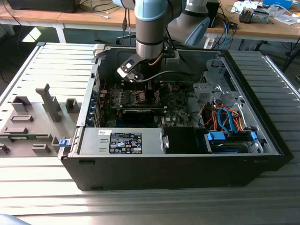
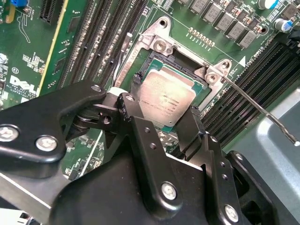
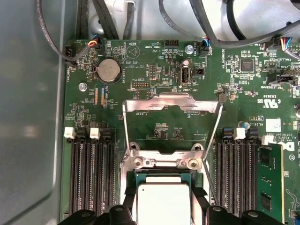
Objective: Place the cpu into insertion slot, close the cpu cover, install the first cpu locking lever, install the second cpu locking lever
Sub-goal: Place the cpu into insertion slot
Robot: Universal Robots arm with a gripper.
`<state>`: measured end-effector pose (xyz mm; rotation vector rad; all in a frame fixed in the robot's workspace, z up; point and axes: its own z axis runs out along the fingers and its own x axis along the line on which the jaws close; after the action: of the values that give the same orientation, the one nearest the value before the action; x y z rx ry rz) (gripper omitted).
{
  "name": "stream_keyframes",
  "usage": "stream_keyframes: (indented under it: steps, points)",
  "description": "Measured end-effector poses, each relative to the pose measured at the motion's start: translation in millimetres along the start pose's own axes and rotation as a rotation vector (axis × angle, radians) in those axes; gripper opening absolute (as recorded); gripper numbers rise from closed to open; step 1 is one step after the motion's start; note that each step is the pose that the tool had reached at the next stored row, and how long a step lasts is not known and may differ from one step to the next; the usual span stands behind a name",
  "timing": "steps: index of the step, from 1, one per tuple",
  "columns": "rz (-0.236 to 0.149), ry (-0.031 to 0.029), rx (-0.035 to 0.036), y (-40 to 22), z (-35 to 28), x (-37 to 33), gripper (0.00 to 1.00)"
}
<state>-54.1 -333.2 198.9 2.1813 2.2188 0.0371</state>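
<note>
The cpu, a silvery square chip on a green base, sits level between my two black fingers, which press on its opposite edges. It lies in or just over the insertion slot, whose dark frame shows around the far side; I cannot tell if it is fully seated. In the first wrist view the cpu is at the socket, and the cpu cover stands swung open beyond it. Two thin wire locking levers are raised off either side. In the exterior view my gripper reaches down into the computer case.
Long black memory slots flank the socket on both sides. Cables run beyond the board's edge. The case wall, power supply and drive cage ring the motherboard. Grey fixtures stand at the exterior view's left.
</note>
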Motion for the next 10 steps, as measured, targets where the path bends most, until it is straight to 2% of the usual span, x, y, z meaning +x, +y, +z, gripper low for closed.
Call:
stream_keyframes:
  steps: [5, 10]
  points:
    - [0.004, 0.02, -0.0003, -0.1, 0.0, -1.0, 0.54]
    - [0.007, 0.0211, -0.001, -0.4, -0.1, -2.2, 0.54]
